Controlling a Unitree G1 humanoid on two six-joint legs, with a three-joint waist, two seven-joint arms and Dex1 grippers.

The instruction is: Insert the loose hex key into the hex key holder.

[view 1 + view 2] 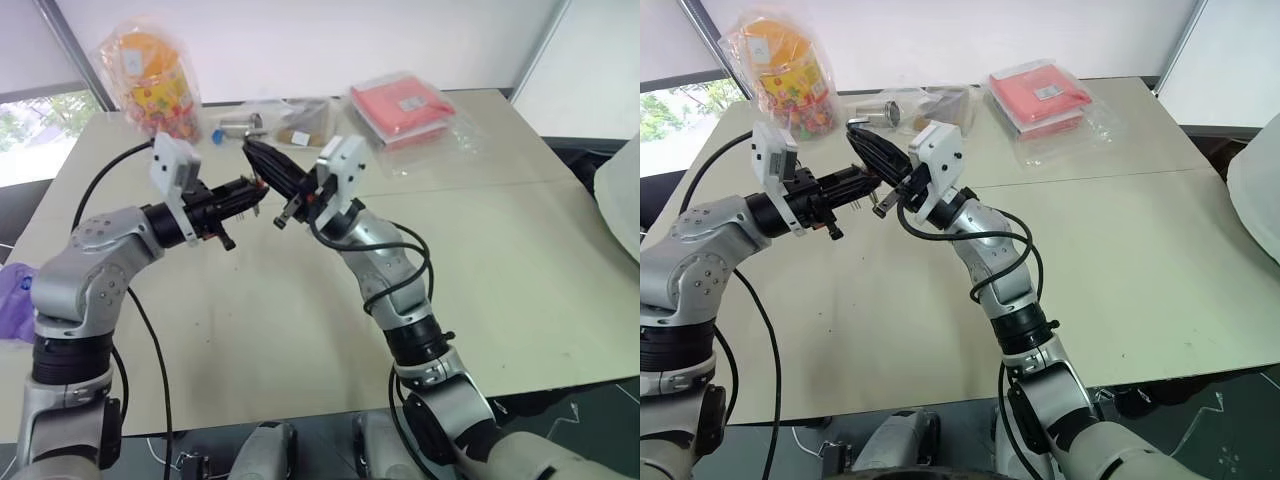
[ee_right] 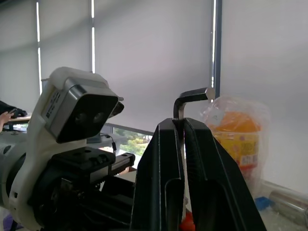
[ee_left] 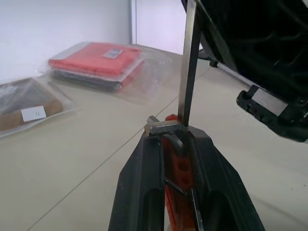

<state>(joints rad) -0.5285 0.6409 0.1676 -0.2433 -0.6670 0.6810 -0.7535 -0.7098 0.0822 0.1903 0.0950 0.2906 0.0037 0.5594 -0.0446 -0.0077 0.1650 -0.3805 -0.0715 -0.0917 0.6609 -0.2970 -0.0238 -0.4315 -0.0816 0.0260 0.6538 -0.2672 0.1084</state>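
Thin grey L-shaped hex key [image 2: 185,100] over ribbed orange plastic holder [image 3: 179,174]

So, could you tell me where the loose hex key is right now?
The right gripper holds the loose hex key above the table's middle, against the hex key holder in the left gripper.

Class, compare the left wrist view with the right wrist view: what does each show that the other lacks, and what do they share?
Left wrist view, not the right: the red flat packet and a labelled brown packet.

Right wrist view, not the left: the orange snack bag and the window blinds.

Shared: the loose hex key, gripped by the right end effector. The left wrist view shows its straight end at the hex key holder, which is clamped in the left end effector.
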